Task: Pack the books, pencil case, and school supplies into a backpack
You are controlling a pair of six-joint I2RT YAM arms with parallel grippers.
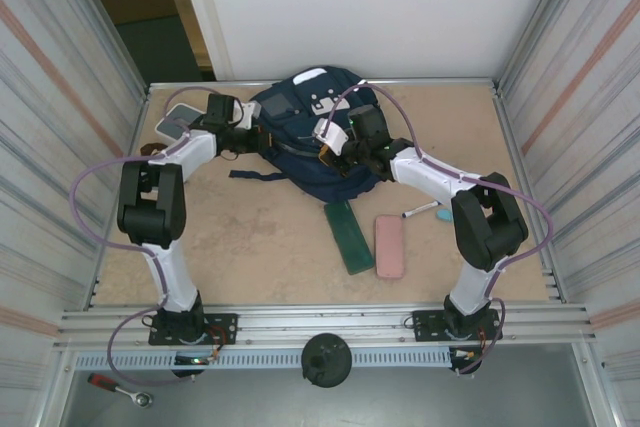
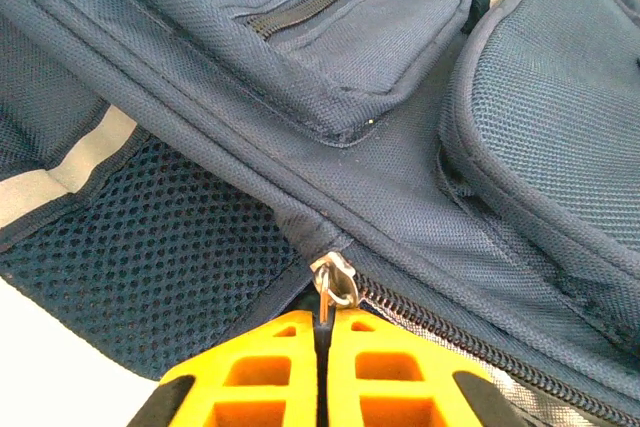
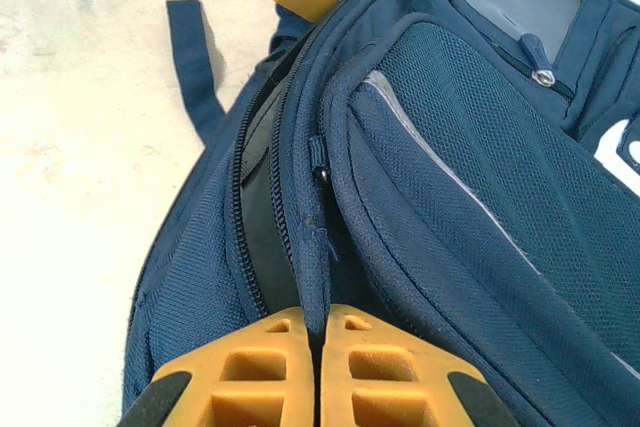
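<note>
Draw the zipper pull (image 2: 335, 282), pinched at the tips of the closed left gripper (image 2: 322, 319), straight along its track. Brace with the right gripper (image 3: 320, 322), clamped on the seam fold (image 3: 318, 247) of the backpack (image 3: 450, 147) directly ahead of it, holding fabric taut.

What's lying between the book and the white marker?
The pink pencil case, beside the book, the marker near its far corner, in the top view.
</note>
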